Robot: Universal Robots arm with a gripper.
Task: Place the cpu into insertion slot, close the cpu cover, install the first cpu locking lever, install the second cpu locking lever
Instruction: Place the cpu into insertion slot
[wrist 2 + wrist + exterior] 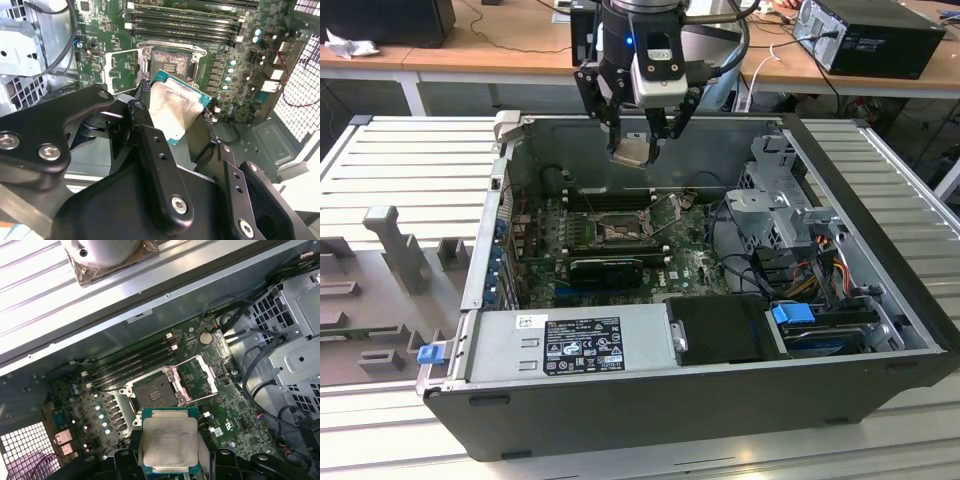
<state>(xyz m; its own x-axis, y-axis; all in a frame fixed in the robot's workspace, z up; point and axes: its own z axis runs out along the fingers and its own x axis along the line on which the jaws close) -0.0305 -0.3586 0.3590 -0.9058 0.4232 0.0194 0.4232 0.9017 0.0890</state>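
Over mobo (692, 262), pincer (638, 148) clamping cpu (170, 440), cpu cover (108, 72) open

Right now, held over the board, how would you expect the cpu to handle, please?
The cpu looks a thin, flat plate, so probably stiff and light. Its smooth metal face may be slippery. Gripped at its edges by the pincer, it could twist if bumped.

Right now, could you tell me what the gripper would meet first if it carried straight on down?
Probably the board at or beside the open slot. The gripper, shut on the cpu, hangs above them with nothing between, though depth is unclear.
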